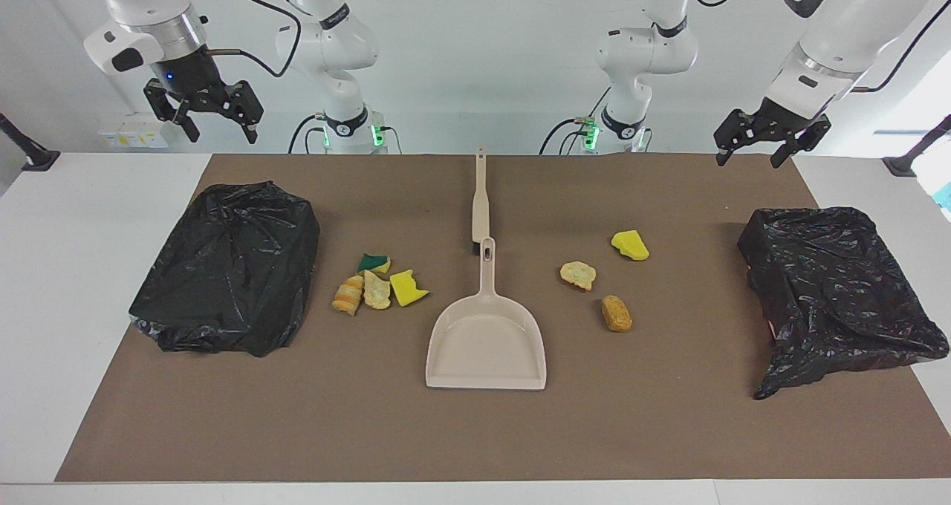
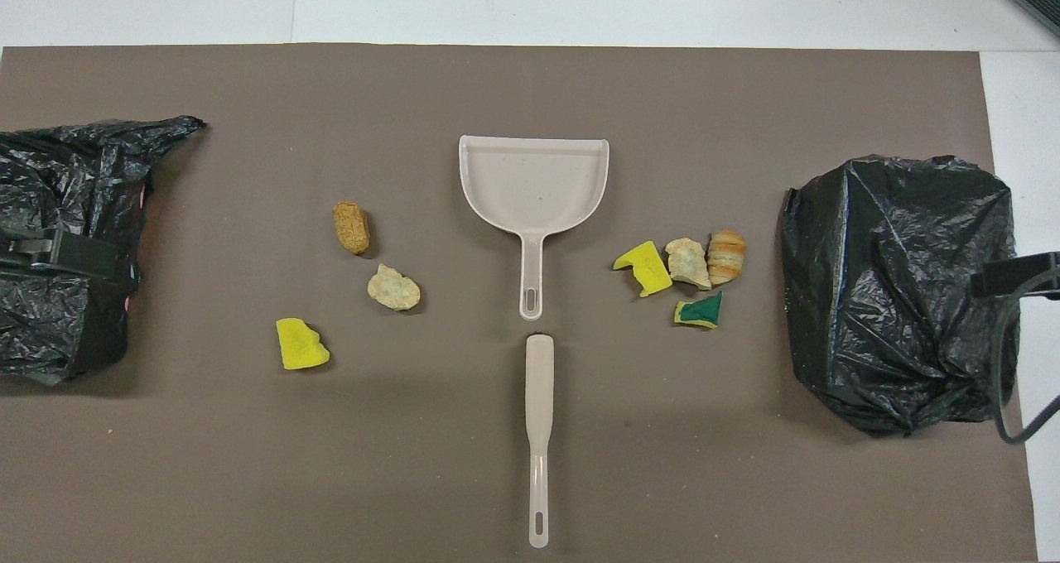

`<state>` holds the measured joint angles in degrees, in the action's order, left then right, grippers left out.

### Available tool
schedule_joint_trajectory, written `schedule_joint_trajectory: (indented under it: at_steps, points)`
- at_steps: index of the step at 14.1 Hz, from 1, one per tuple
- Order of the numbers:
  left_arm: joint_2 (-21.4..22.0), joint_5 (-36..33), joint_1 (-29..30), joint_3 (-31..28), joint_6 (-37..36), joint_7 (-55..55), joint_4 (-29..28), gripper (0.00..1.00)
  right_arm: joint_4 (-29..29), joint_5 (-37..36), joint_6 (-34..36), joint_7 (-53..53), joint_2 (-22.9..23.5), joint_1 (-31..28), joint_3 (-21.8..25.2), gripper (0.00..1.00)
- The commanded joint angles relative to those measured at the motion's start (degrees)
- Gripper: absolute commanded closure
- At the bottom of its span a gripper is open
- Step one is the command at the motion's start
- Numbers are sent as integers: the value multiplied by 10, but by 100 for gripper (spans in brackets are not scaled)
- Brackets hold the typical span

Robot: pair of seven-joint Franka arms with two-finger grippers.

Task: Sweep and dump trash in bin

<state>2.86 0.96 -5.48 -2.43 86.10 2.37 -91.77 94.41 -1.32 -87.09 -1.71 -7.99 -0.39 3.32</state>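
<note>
I am holding the left gripper (image 1: 758, 145) and right gripper (image 1: 212, 115) wide open, empty, above the table (image 1: 44, 282); the trash (image 1: 379, 286), lying beside the dustpan (image 1: 487, 341), risks scattering under a careless brush (image 1: 480, 200) sweep.

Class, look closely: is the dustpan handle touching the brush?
Apart. The overhead view shows a strip of brown mat between the dustpan handle's end and the brush.

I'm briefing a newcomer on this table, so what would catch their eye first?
The beige dustpan in the middle of the brown mat, with the brush lying nearer the robots. Yellow and tan scraps lie scattered to either side of it. A crumpled black bag covers something bulky at each end of the table.
</note>
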Motion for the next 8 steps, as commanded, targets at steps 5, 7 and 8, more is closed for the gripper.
schedule_joint_trajectory:
  at_steps: [5,7,8]
  points:
    - [-2,-9,7,3,-9,9,7,0,11,4,-11,-11,-10,3,-18,0]
    - [-1,-9,7,3,-9,9,5,0,11,4,-10,-15,-10,1,-14,0]
    - [0,-9,6,3,-9,9,1,0,11,4,-9,-15,-10,1,-13,0]
